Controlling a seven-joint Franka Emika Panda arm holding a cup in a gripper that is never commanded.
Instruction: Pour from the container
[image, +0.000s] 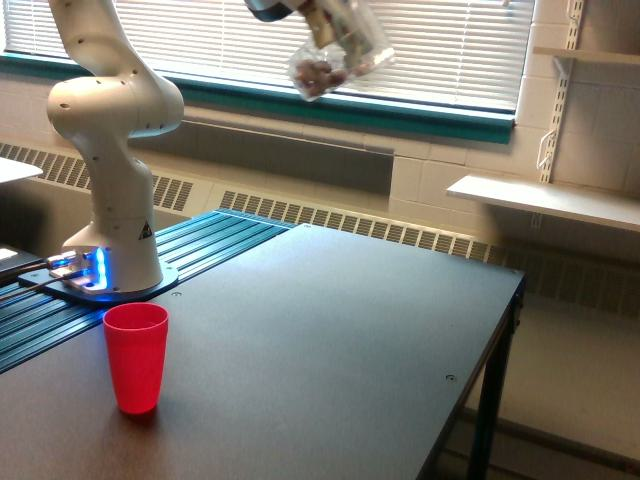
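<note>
Container (335, 58) first: a clear plastic cup, hanging high in the air near the top edge of the exterior view, in front of the window blinds (440, 45). It is tilted, with small reddish-brown and pale pieces gathered at its lower end, toward the exterior view's left. The gripper (322, 18) sits at the cup's upper part, mostly blurred and cut by the frame edge; it appears to be clamped on the cup, since nothing else bears it up, though the fingers themselves are too smeared to make out. A dark rounded part of the arm shows just to the left of it at the top edge.

Well below and far to the exterior view's left, a red cup (136, 357) stands upright on the dark table (330, 350), mouth up, near the table's front left part. The clear cup is not above it (it hangs well off to the right and much higher). Behind the red cup the white robot base (115, 190) rises from a plate with a blue light glowing at its foot, set on a ribbed blue-green surface (215, 240) beside the table.

Along the wall runs a teal window sill (400, 112), with a vented heater cover beneath. A white shelf (545, 200) juts from the wall at the exterior view's right.
</note>
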